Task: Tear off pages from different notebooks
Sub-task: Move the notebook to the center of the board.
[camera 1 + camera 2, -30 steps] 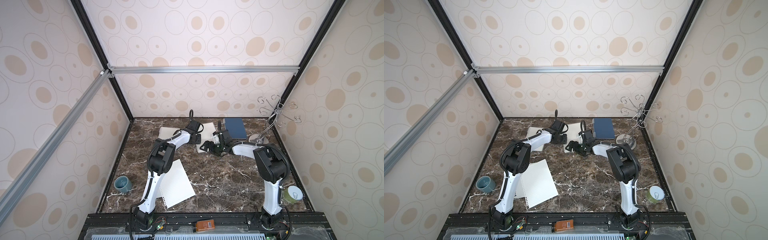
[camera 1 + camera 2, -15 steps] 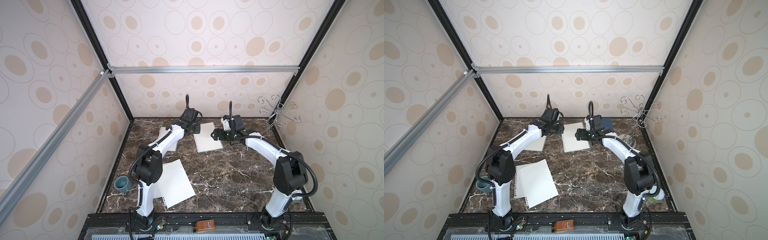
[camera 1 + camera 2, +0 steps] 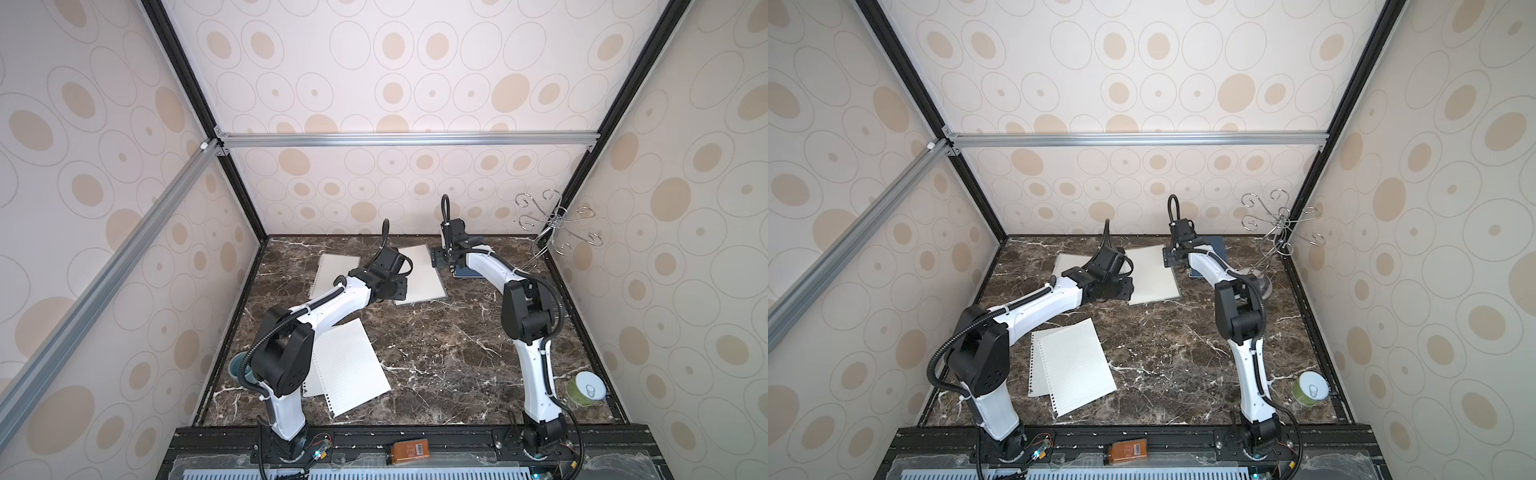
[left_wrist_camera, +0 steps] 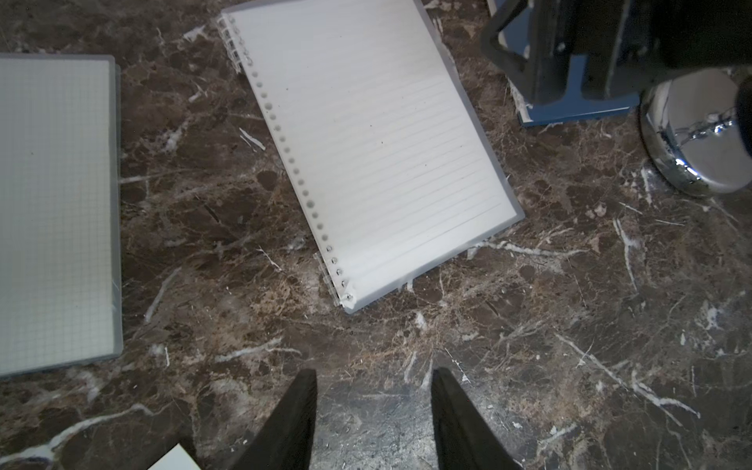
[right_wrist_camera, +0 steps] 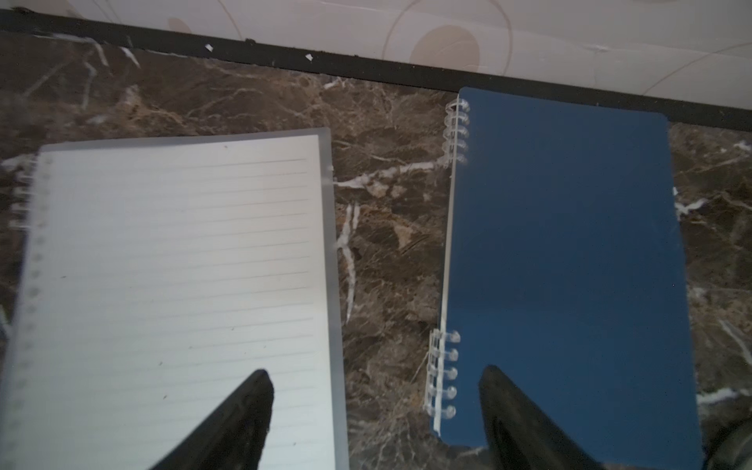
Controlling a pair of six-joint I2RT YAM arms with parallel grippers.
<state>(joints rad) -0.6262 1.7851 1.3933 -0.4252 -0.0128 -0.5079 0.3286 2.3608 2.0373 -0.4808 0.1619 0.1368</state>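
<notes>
Marble bench (image 3: 436, 353): left end effector (image 4: 373, 372) and right end effector (image 5: 375, 370) open, empty; right hovers beside blue notebook (image 5: 569, 264) at frame right, cover-lifting likely next.

Even soft light — wrist views blurred, dimmer.

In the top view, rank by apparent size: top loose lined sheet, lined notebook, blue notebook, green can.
1. Top loose lined sheet, though it lies nearer the camera.
2. Lined notebook.
3. Green can.
Blue notebook: mostly hidden behind the right arm, so unranked.
</notes>
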